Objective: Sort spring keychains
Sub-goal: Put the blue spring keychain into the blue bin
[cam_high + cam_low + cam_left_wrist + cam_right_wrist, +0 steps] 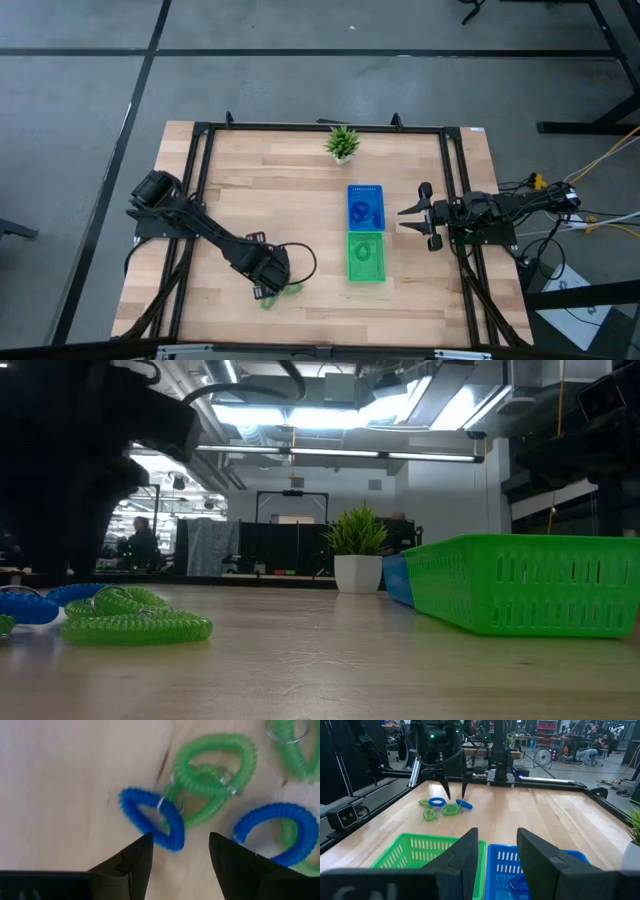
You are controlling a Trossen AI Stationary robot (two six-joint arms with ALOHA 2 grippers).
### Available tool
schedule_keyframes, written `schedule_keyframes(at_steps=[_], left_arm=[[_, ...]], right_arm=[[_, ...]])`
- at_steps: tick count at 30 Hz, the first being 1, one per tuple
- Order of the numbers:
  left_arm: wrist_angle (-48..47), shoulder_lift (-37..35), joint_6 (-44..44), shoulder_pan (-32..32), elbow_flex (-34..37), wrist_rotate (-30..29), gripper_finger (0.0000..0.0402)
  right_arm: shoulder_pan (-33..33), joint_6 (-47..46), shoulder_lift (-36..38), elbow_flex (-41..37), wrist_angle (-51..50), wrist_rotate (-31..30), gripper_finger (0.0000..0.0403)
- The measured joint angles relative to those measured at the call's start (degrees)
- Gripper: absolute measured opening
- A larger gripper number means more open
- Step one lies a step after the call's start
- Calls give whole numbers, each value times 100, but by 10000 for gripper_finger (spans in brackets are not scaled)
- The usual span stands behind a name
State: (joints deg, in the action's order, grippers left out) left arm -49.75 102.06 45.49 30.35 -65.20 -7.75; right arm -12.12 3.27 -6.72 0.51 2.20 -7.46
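Observation:
Several spring keychains lie loose in a small heap on the wooden table near its front, left of the middle [282,290]. In the left wrist view there is a blue one [150,817], a green one [215,770] hooked against it, a second blue one [277,827] and more green ones [295,745]. My left gripper [180,850] is open and points down just above the heap, its fingertips on either side of the first blue keychain's near end, touching nothing. It also shows in the right wrist view [455,795]. My right gripper [415,215] is open and empty, right of the trays.
A blue square tray [365,205] holding blue keychains and a green square tray [366,257] holding a green one stand side by side, right of the middle. A small potted plant [342,143] stands at the far edge. Black frame rails [200,200] run along the table's sides.

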Motion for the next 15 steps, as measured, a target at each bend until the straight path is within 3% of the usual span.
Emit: schedule_keyframes(at_steps=[15], left_arm=[[281,0,-123,0,207,-457,174]], right_arm=[[-2,1,0,-1,0,0,136]])
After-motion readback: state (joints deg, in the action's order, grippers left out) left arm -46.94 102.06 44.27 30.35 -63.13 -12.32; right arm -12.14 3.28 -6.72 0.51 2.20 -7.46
